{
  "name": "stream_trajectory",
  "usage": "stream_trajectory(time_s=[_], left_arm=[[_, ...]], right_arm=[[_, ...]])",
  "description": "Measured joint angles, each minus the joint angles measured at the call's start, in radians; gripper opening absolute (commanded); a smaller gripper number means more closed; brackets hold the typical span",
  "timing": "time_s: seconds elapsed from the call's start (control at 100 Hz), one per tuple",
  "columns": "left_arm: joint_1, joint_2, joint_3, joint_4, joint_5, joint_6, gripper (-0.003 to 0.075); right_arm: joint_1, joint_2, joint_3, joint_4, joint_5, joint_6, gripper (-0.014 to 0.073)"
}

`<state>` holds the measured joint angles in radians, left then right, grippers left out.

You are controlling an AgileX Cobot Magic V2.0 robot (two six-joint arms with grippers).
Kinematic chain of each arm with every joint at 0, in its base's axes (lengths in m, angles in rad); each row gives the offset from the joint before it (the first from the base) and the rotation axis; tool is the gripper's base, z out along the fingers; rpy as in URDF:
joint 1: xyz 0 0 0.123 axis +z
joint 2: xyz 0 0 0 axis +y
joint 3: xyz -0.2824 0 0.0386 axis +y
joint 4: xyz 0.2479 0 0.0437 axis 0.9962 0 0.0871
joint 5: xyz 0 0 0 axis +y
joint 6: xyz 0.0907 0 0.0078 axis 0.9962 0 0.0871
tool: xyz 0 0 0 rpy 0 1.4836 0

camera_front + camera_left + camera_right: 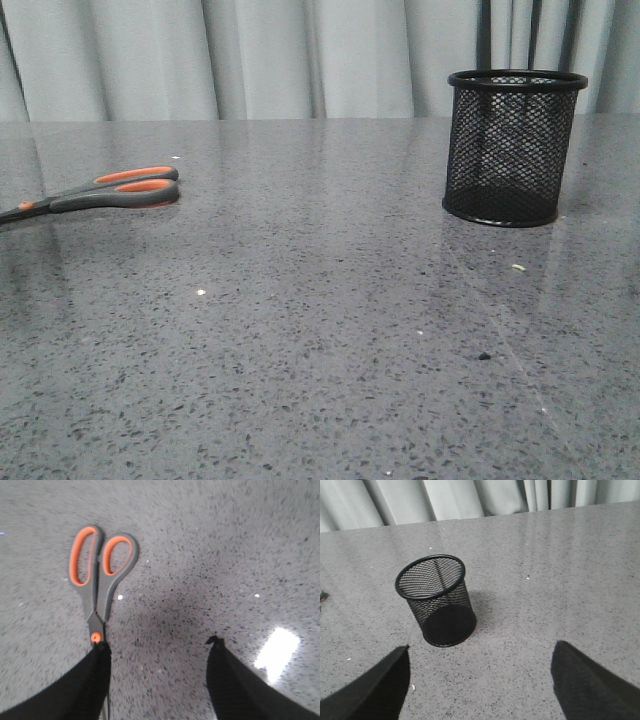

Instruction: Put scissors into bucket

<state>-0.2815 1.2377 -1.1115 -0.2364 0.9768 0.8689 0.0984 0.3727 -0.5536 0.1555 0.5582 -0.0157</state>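
The scissors (100, 191) lay flat on the grey table (320, 330) at its far left, about nine o'clock from the table's middle in the front view. Their long axis ran roughly nine-to-three, handles toward three o'clock and blades running off the left edge of the frame. They were shut, with the orange-lined loops side by side.

In the left wrist view the left gripper (157, 647) hung over them with its fingers spread wide and nothing between them. One fingertip (100, 652) sat right over the scissors (100, 575), just past the orange pivot, hiding the blades. The handles pointed away at about twelve o'clock, and the other finger stood well apart over bare table. The axis therefore ran nearly along the fingers' direction rather than across the gap (offset toward one finger, not centred). I judged that the grasp would need a sideways shift to bracket the shank. Contact with the blades could not be told.

The bucket (515, 148) stood upright at the far right, about two o'clock, well apart from the scissors and empty as far as the mesh showed.

The right gripper (480, 680) was also spread and empty, near the bucket (436, 600), which sat ahead at about eleven o'clock. The left arm was clearly nearer the scissors, and no arm showed in the front view.
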Motion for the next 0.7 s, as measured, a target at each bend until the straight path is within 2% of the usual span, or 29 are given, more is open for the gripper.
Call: stream_trajectory(time_s=[0.33, 0.48, 0.7], left_arm=[[-0.004, 0.366, -0.222, 0.049, 0.045, 0.043, 0.0399], [-0.004, 0.450, -0.302, 0.113, 0.081, 0.054, 0.0399], [0.005, 0.531, -0.364, 0.115, 0.103, 0.061, 0.0399]], right_arm=[[0.060, 0.000, 0.000, -0.014, -0.009, 0.000, 0.0529], [0.068, 0.000, 0.000, -0.014, -0.009, -0.001, 0.0529], [0.079, 0.000, 0.000, -0.020, -0.009, -0.001, 0.0529]])
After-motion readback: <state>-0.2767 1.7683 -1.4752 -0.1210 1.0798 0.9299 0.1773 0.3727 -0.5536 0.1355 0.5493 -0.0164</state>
